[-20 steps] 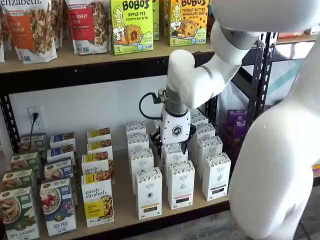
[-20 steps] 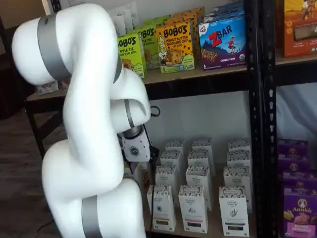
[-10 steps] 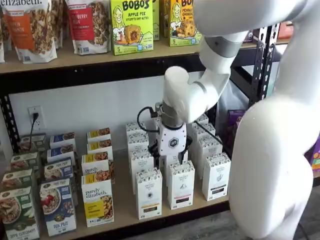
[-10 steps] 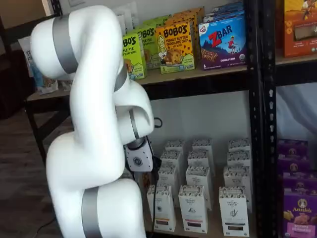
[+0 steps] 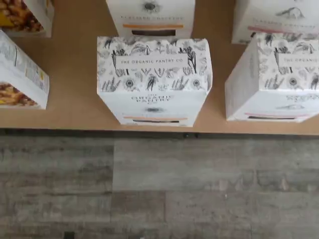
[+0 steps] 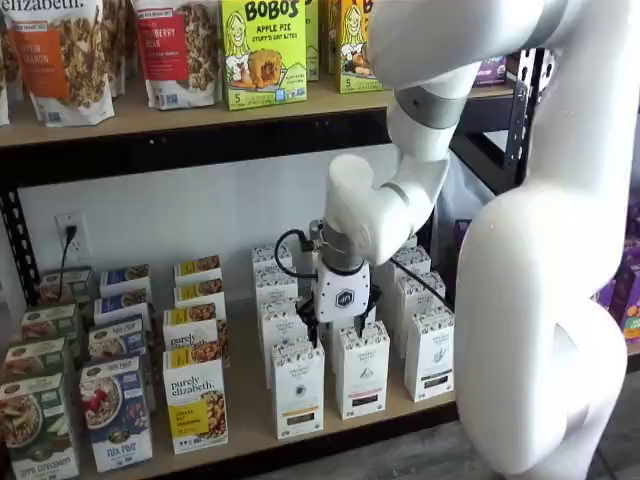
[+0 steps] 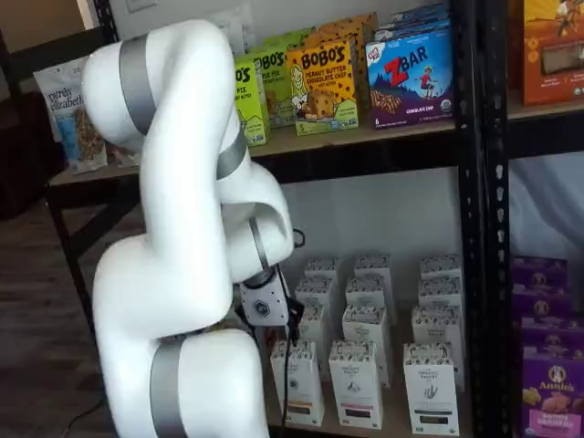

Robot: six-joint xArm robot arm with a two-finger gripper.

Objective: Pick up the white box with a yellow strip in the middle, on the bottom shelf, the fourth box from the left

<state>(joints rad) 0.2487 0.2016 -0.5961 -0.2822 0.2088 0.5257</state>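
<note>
The white box with a yellow strip stands at the front edge of the bottom shelf; in the wrist view I look straight down on its speckled top. In both shelf views it heads its row. My gripper hangs just above and slightly behind it, over the gap towards the neighbouring row. The jaws are open and hold nothing, with a black finger showing on each side of the white body. No finger appears in the wrist view.
An identical carton with a pink strip stands just right of the target, with more cartons behind both. Purely elizabeth boxes stand to its left. Bobo's boxes stand on the upper shelf. A black upright borders the right side, and grey plank floor lies below.
The arm has moved down. The gripper has dropped from above the rear cartons to just over the front ones. Its jaws have stayed open.
</note>
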